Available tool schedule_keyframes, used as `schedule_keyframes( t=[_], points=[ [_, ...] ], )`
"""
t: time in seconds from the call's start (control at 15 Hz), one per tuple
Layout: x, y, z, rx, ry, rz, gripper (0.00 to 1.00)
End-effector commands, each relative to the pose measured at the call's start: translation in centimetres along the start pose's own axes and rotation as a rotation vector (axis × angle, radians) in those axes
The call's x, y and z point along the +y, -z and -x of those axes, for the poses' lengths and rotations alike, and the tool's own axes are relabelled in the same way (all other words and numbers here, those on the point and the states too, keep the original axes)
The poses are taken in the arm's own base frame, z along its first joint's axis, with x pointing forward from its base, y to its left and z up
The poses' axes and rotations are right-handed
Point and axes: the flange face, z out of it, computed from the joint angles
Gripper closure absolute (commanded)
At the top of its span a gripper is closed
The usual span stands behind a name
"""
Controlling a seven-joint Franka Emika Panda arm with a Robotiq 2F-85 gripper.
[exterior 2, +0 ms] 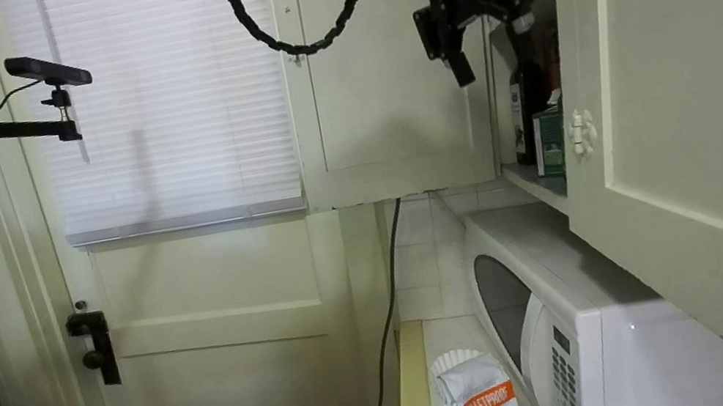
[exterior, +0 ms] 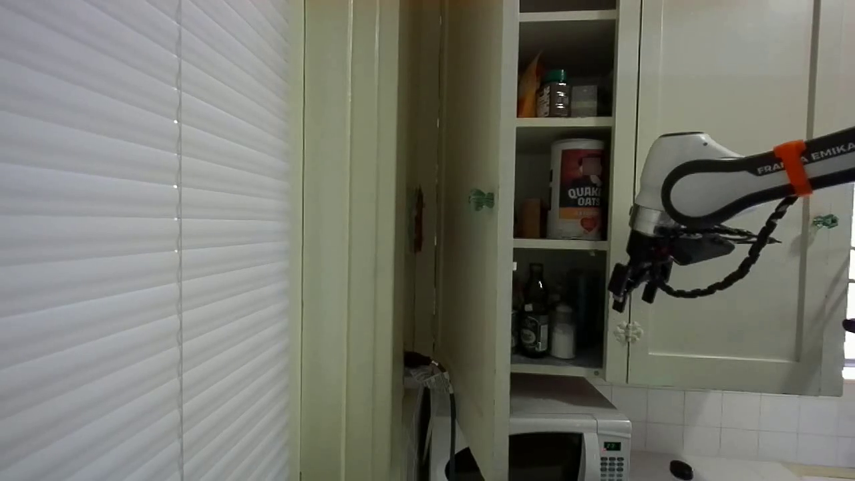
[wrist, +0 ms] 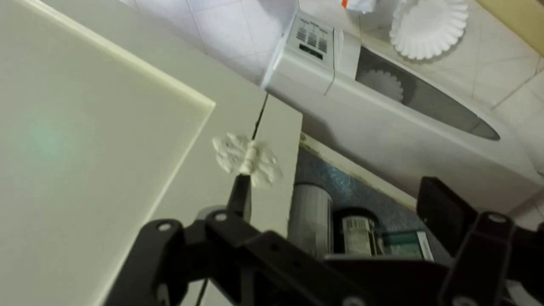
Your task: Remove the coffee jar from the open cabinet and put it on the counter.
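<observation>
The coffee jar (exterior: 556, 97), a small clear jar with a green lid, stands upright on an upper shelf of the open cabinet (exterior: 564, 123) in an exterior view. It is out of the wrist view. The cabinet's slim door (exterior: 471, 300) stands open; it also shows in an exterior view (exterior 2: 397, 152). My gripper (exterior: 633, 302) is open and empty, pointing down in front of the cabinet's lower right side, well below the jar. Its spread fingers show in the wrist view (wrist: 344, 204) and in an exterior view (exterior 2: 495, 53). The counter (exterior: 721, 469) is pale white, beside the microwave.
A white microwave (exterior: 604, 424) stands below the cabinet. An oats canister (exterior: 578, 190) fills the middle shelf. Dark bottles (exterior: 534, 327), a white canister (wrist: 312, 216) and a green box (exterior 2: 550, 143) stand on the bottom shelf. A white bag (exterior 2: 479, 405) lies on the counter.
</observation>
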Motion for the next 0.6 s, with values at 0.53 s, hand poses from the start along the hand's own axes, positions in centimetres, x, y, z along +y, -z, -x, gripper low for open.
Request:
schedule_keyframes(
  t=[0.53],
  points=[
    [-3.5, 15.9, -5.6, 0.415, -0.159, 0.083, 0.0]
  ],
)
